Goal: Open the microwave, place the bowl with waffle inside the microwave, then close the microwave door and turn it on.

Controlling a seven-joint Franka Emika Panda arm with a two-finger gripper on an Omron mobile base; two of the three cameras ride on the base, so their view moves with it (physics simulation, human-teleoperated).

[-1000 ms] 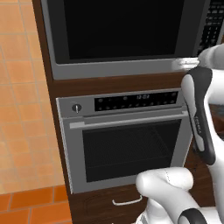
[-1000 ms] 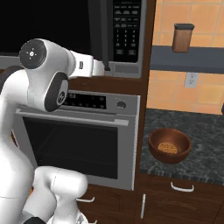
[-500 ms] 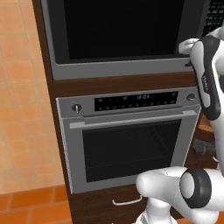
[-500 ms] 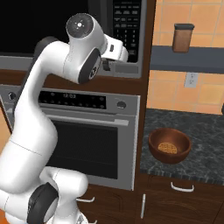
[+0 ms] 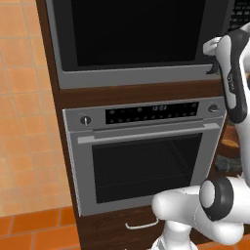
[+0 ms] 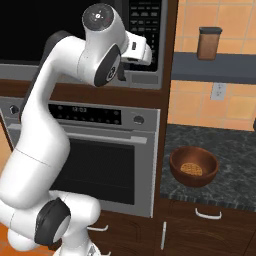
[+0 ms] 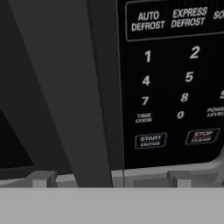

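So the gripper (image 6: 145,52) is parked right up against the front of the microwave (image 5: 132,44), jaws spread about as wide as they go and nothing in them. In the hand view the fingertips themselves are hard to make out, just small grey bits along the bottom.

Going left to right from the gripper: off to its left is the microwave door (image 5: 129,31), a wide dark glass panel with its long axis running sideways, shut and facing straight out into the room. Its top is cut off in both base views. Straight ahead and slightly left in the hand view is the door handle (image 7: 65,96), a thick dark bar running top to bottom, tilted a bit because the camera is rolled. Just right of that is the keypad (image 7: 175,83): digits, auto defrost, express defrost, time cook, start/enter, stop/clear. The right-hand column is cropped.

Below the gripper sits the steel oven (image 6: 100,150), closed.

Well down and to the right of the gripper, the bowl (image 6: 194,166) sits upright on the dark stone surface (image 6: 235,165), opening up, with the waffle (image 6: 191,169) lying flat inside. Up on a shelf (image 6: 215,67) to the gripper's right stands a brown canister (image 6: 209,43).
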